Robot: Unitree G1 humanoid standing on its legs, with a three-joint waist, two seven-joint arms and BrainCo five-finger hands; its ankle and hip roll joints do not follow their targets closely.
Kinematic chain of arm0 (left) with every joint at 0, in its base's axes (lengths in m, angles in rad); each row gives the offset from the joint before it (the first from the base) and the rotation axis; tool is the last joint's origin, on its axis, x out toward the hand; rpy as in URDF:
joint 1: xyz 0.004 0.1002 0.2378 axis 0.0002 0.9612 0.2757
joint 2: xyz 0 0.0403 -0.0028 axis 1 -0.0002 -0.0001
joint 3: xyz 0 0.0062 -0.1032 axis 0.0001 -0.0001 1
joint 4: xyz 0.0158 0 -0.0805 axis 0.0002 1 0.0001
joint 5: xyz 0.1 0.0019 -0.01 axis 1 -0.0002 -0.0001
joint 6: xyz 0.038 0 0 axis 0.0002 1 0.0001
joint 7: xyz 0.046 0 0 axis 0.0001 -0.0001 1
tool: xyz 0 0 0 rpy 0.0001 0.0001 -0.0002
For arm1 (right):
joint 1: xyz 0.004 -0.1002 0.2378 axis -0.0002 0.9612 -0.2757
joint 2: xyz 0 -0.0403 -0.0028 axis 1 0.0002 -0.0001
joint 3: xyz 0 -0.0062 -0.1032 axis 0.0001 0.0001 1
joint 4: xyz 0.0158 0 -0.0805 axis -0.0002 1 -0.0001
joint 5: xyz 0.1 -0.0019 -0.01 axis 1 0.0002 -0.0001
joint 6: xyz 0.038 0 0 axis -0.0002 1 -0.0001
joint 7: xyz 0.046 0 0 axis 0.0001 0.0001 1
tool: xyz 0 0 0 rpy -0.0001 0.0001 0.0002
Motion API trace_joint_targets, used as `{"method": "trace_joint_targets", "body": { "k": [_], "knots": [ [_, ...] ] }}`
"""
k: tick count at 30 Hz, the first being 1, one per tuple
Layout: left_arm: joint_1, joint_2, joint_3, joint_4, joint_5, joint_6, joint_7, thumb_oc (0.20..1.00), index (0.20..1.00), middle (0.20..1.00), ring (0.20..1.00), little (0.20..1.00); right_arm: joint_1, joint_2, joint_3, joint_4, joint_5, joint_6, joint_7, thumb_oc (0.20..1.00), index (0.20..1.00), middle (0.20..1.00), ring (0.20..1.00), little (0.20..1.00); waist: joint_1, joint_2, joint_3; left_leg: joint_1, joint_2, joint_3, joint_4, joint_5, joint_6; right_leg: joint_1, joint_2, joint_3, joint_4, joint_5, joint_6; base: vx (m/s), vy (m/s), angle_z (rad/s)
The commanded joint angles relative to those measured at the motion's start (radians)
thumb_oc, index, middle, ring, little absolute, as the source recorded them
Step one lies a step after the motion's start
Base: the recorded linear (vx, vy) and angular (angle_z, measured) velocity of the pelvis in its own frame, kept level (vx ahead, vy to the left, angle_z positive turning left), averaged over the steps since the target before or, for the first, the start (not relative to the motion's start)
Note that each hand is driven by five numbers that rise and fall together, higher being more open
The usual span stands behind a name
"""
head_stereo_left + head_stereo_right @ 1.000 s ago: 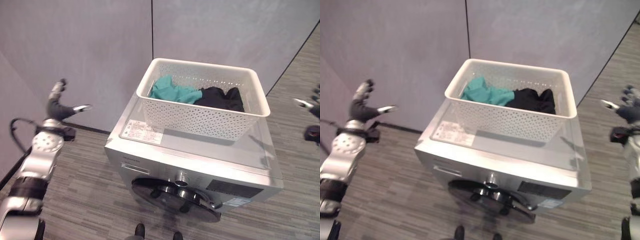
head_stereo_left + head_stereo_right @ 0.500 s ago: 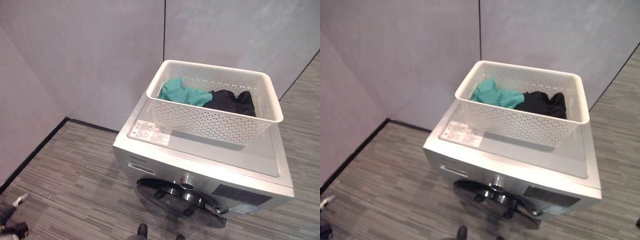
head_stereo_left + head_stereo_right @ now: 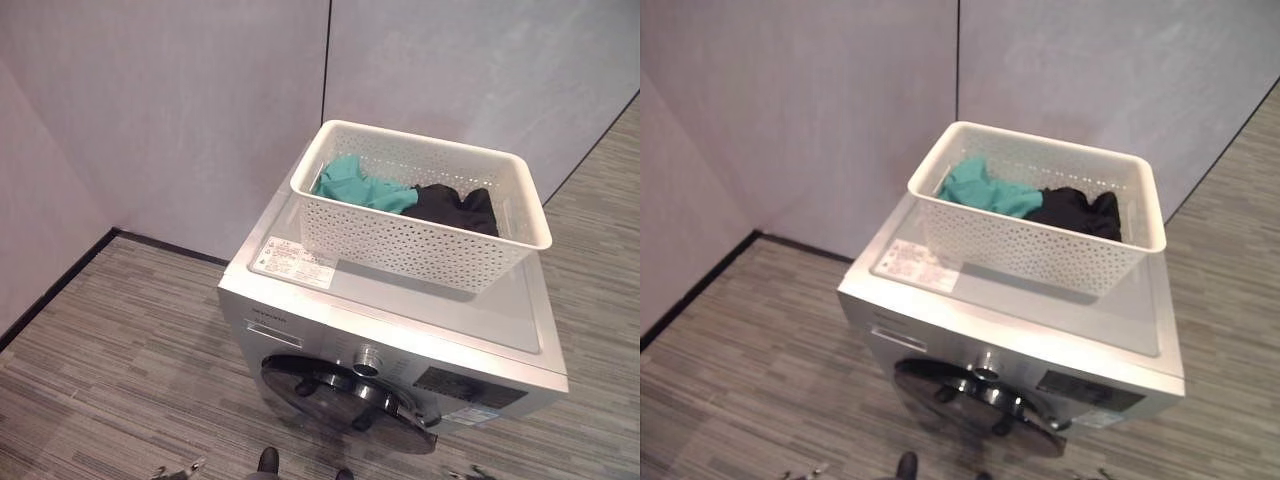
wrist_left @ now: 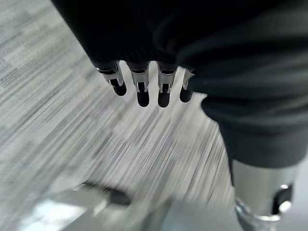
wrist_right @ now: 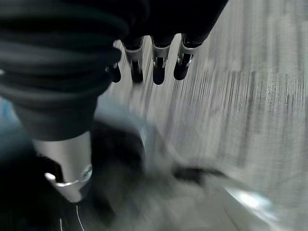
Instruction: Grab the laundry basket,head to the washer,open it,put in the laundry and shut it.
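Laundry basket (image 3: 420,215) on washer (image 3: 390,320) top, clothes (image 3: 400,195) inside, wall (image 3: 200,100) behind

I can read no text from here. The washer (image 3: 400,330) carries a white printed sticker (image 3: 293,262) on its top, just beside the laundry basket (image 3: 420,205), its lettering too small.

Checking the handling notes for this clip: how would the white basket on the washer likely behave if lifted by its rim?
The white basket looks like rigid perforated plastic, so it should probably keep its shape. It holds only the teal garment and the black garment, so it is likely light. On the smooth washer top it may slide if nudged.
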Motion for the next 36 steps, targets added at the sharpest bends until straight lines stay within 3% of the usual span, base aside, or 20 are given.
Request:
{"method": "trace_joint_targets", "body": {
  "k": [1,3,8,9,13,18,19,20,23,25,26,28,29,34,36],
  "knots": [
    [-0.070,0.057,-0.033,0.024,0.058,-0.015,0.017,1.000,1.000,1.000,1.000,1.000,-0.021,-0.049,0.065,-0.177,-0.096,-0.026,0.011,1.000,1.000,1.000,1.000,1.000,0.024,-0.010,0.050,0.015,0.104,-0.009,0.020,-0.029,-0.028,-0.015,-0.077,-0.022,0.008,-0.060,0.083,-0.10,-0.128,0.01],
    [-0.089,0.057,-0.061,0.007,0.049,-0.022,0.026,1.000,1.000,1.000,1.000,1.000,-0.059,-0.078,0.159,-0.284,-0.196,-0.021,0.007,1.000,1.000,1.000,1.000,1.000,0.032,-0.006,0.070,-0.021,0.123,-0.019,0.022,0.004,-0.040,-0.022,-0.057,-0.035,0.008,-0.071,0.074,-0.16,-0.156,0.06],
    [-0.115,0.062,-0.060,-0.001,0.022,-0.030,0.047,1.000,1.000,1.000,1.000,1.000,-0.089,-0.124,0.215,-0.343,-0.319,-0.012,-0.009,1.000,1.000,1.000,1.000,1.000,0.031,0.001,0.088,-0.064,0.142,-0.013,0.019,0.051,-0.055,-0.026,-0.044,-0.074,0.008,-0.085,0.067,-0.15,-0.100,0.30],
    [-0.135,0.068,-0.061,-0.025,0.001,-0.036,0.058,1.000,1.000,1.000,1.000,1.000,-0.106,-0.165,0.240,-0.370,-0.402,0.004,-0.019,1.000,1.000,1.000,1.000,1.000,0.032,-0.005,0.114,-0.107,0.145,0.014,0.049,0.069,-0.058,-0.024,-0.052,-0.100,0.008,-0.084,0.063,-0.26,-0.073,0.37],
    [-0.141,0.073,-0.054,-0.062,-0.010,-0.044,0.049,1.000,1.000,1.000,1.000,1.000,-0.071,-0.226,0.237,-0.419,-0.507,0.019,-0.011,1.000,1.000,1.000,1.000,1.000,-0.006,-0.022,0.113,-0.072,0.176,0.105,0.225,-0.026,-0.045,-0.061,-0.087,-0.141,0.021,-0.055,0.057,-0.23,-0.020,0.43],
    [-0.127,0.058,-0.055,-0.068,0.007,-0.037,0.036,1.000,1.000,1.000,1.000,1.000,-0.031,-0.241,0.206,-0.399,-0.537,0.022,-0.010,1.000,1.000,1.000,1.000,1.000,-0.046,-0.009,0.076,0.059,0.196,0.050,0.358,-0.061,-0.049,-0.103,-0.104,-0.146,0.026,-0.012,0.074,-0.16,0.112,0.31],
    [-0.122,0.052,-0.065,-0.072,0.018,-0.036,0.029,1.000,1.000,1.000,1.000,1.000,-0.028,-0.226,0.191,-0.380,-0.519,0.022,-0.009,1.000,1.000,1.000,1.000,1.000,-0.072,0.002,0.052,0.125,0.173,-0.016,0.350,-0.066,-0.050,-0.156,-0.109,-0.139,0.043,0.021,0.086,-0.25,0.287,-0.02],
    [-0.123,0.046,-0.072,-0.080,0.023,-0.034,0.028,1.000,1.000,1.000,1.000,1.000,-0.029,-0.219,0.187,-0.362,-0.517,0.023,-0.012,1.000,1.000,1.000,1.000,1.000,-0.079,0.012,0.046,0.151,0.163,-0.016,0.308,-0.110,-0.043,-0.174,-0.110,-0.139,0.051,0.029,0.094,-0.26,0.291,-0.08],
    [-0.141,0.029,-0.105,-0.099,0.038,-0.038,0.024,1.000,1.000,1.000,1.000,1.000,-0.037,-0.207,0.165,-0.341,-0.495,0.031,-0.032,1.000,1.000,1.000,1.000,1.000,-0.099,0.030,0.038,0.192,0.139,0.072,0.178,-0.233,-0.032,-0.230,-0.149,-0.162,0.046,0.074,0.120,-0.23,0.224,0.02],
    [-0.141,0.023,-0.120,-0.113,0.048,-0.036,0.023,1.000,1.000,1.000,1.000,1.000,-0.036,-0.205,0.157,-0.343,-0.490,0.033,-0.035,1.000,1.000,1.000,1.000,1.000,-0.092,0.029,0.038,0.192,0.109,0.069,0.145,-0.264,-0.018,-0.253,-0.162,-0.161,0.046,0.095,0.129,-0.21,0.171,0.18],
    [-0.141,0.021,-0.143,-0.138,0.073,-0.039,0.016,1.000,1.000,1.000,1.000,1.000,-0.042,-0.204,0.139,-0.352,-0.486,0.039,-0.046,1.000,1.000,1.000,1.000,1.000,-0.092,0.027,0.058,0.187,0.050,0.045,0.104,-0.286,0.010,-0.293,-0.184,-0.160,0.059,0.132,0.150,-0.25,0.189,-0.02],
    [-0.123,0.030,-0.157,-0.145,0.114,-0.038,0.007,1.000,1.000,1.000,1.000,1.000,-0.050,-0.206,0.112,-0.380,-0.486,0.044,-0.049,1.000,1.000,1.000,1.000,1.000,-0.096,0.030,0.076,0.194,0.031,0.073,0.072,-0.266,0.015,-0.317,-0.195,-0.152,0.066,0.152,0.178,-0.27,0.179,-0.18],
    [-0.120,0.034,-0.160,-0.161,0.121,-0.038,0.005,1.000,1.000,1.000,1.000,1.000,-0.052,-0.213,0.098,-0.404,-0.485,0.047,-0.056,1.000,1.000,1.000,1.000,1.000,-0.091,0.035,0.086,0.184,0.026,0.076,0.075,-0.258,0.023,-0.325,-0.201,-0.137,0.081,0.135,0.190,-0.26,0.088,-0.23],
    [-0.090,0.059,-0.170,-0.221,0.151,-0.042,-0.001,1.000,1.000,1.000,1.000,1.000,-0.016,-0.264,-0.027,-0.519,-0.499,0.048,-0.099,1.000,1.000,1.000,1.000,1.000,-0.072,0.045,0.106,0.094,0.001,0.036,0.100,-0.227,0.054,-0.247,-0.228,0.052,0.242,0.035,0.164,-0.21,0.004,0.02],
    [-0.072,0.055,-0.163,-0.221,0.158,-0.046,-0.003,1.000,1.000,1.000,1.000,1.000,-0.012,-0.285,-0.096,-0.534,-0.485,0.047,-0.136,1.000,1.000,1.000,1.000,1.000,-0.052,0.033,0.081,0.069,-0.003,0.025,0.103,-0.225,0.055,-0.188,-0.257,0.069,0.214,0.019,0.164,-0.07,-0.108,0.62]
  ]
}}
